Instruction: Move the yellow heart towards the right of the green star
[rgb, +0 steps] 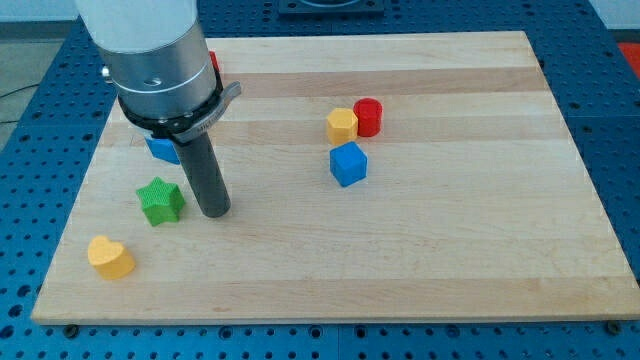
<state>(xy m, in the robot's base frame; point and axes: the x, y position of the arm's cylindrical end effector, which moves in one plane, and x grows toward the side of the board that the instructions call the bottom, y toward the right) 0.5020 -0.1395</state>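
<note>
The yellow heart lies near the board's bottom left corner. The green star sits above it and a little to its right. My tip rests on the board just right of the green star, a small gap apart, and up and right of the yellow heart. The rod rises from there into the grey arm housing at the view's top left.
A blue block lies partly hidden under the arm, above the star. A yellow block, a red cylinder and a blue cube cluster near the board's middle. A red block peeks out behind the arm. The wooden board sits on a blue perforated table.
</note>
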